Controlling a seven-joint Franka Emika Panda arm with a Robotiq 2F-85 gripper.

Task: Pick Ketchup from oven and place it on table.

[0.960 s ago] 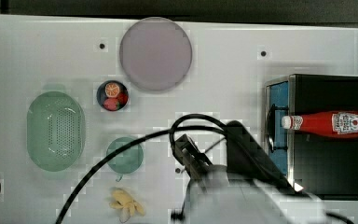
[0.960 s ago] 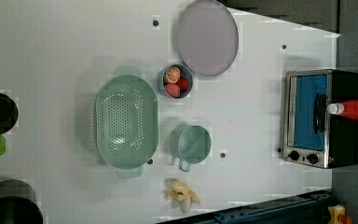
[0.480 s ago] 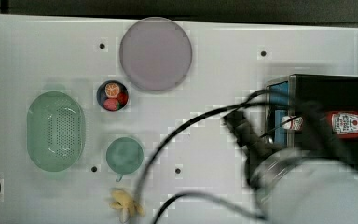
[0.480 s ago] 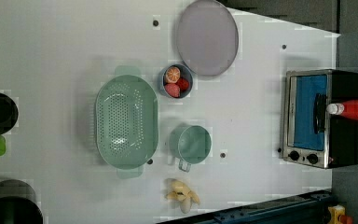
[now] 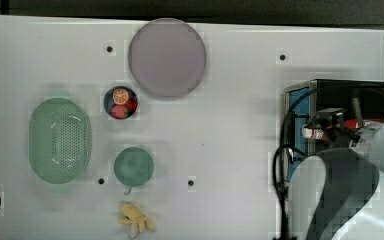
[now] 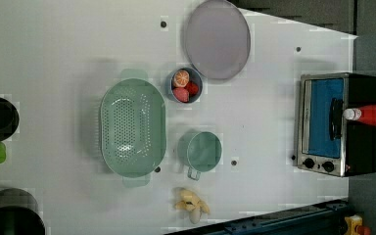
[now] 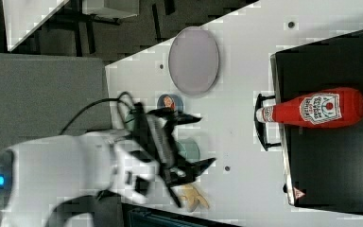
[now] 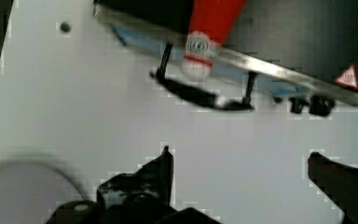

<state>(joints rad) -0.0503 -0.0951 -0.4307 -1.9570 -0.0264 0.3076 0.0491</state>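
Gripper [image 7: 189,142] was spread wide, holding nothing; ketchup [image 7: 312,109] lay atop oven [image 7: 331,156], cap overhanging its front edge. You should straddle the body squarely.

Robot lab, white bolt-holed table [image 5: 240,125] (toy food, dishes), Franka arm [image 5: 350,195] overhead

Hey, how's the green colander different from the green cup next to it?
The colander is an oval, much larger than the round cup. The colander's inside is dotted with holes; the cup's inside looks plain. The colander has a tab at each end, the cup one loop handle. Both are pale green, look empty, and sit on the white table.
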